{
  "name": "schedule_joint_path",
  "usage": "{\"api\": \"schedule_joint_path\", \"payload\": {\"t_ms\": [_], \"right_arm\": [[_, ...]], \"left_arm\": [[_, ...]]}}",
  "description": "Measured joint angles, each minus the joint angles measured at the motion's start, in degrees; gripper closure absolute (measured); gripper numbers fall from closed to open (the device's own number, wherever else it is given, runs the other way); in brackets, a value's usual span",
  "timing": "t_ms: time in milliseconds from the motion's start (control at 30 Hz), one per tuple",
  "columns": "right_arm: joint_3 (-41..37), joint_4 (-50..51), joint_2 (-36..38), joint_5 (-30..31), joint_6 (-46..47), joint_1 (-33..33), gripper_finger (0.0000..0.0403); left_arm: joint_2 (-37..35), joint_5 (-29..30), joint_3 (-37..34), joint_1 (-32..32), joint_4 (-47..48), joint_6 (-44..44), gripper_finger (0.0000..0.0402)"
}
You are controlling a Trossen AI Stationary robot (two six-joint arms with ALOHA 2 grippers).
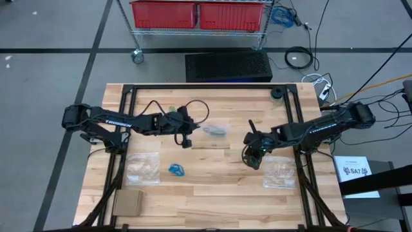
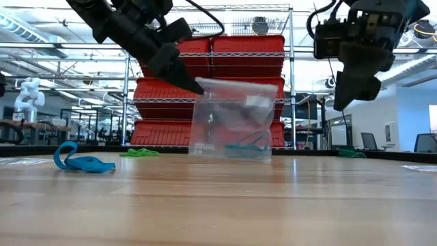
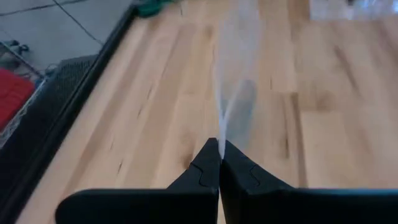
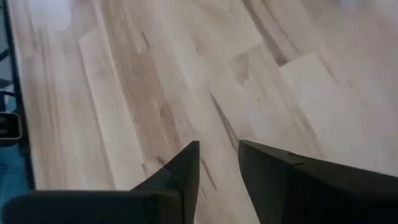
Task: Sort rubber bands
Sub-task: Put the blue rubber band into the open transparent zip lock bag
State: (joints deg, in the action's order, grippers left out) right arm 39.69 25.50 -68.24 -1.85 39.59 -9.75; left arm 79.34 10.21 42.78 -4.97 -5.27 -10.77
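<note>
A clear plastic bag (image 2: 232, 116) with grey-teal rubber bands (image 2: 246, 145) in its bottom stands upright near the table's middle, with my left gripper (image 2: 194, 85) shut on it. Blue rubber bands (image 2: 82, 162) lie loose on the wood nearer the front (image 1: 176, 170). A green cluster (image 2: 140, 152) lies farther back. My right gripper (image 1: 253, 158) hangs above bare wood to the right of the bag, its fingers (image 4: 186, 168) apart with nothing between them. My left gripper pinches the bag's upper corner (image 2: 205, 85) between its two shut fingertips, and the film shows edge-on right at the tips (image 3: 221, 134). The fingers slant down from the table's left side. The bag hangs upright below them, its lower edge (image 2: 232, 157) down at the table top.
Two more clear bags lie flat, one front left (image 1: 143, 166) and one front right (image 1: 281, 171). A brown card piece (image 1: 129, 203) lies at the front left corner. More green (image 2: 351, 154) shows far right. A black frame (image 1: 206, 87) edges the table.
</note>
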Motion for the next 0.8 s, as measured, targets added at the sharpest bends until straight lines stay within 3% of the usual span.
{"api": "schedule_joint_path", "payload": {"t_ms": [200,367,567,800], "right_arm": [[-0.2,-1.9,-0.3,6.0,-3.1,-0.9,0.0355],[-0.2,-4.2,-0.4,6.5,-5.2,-0.9,0.0398],[-0.2,-8.1,-0.5,6.6,-5.5,-0.9,0.0398],[-0.2,-7.6,-1.8,9.7,-1.9,-0.9,0.0379]], "left_arm": [[3.1,-4.2,0.0,3.5,3.3,1.2,0.0401],[8.5,-9.3,0.0,6.2,0.9,1.4,0.0381],[13.8,-10.8,0.0,8.1,-6.5,1.0,0.0332],[14.3,-10.4,0.0,8.0,-9.8,1.4,0.0272]]}}
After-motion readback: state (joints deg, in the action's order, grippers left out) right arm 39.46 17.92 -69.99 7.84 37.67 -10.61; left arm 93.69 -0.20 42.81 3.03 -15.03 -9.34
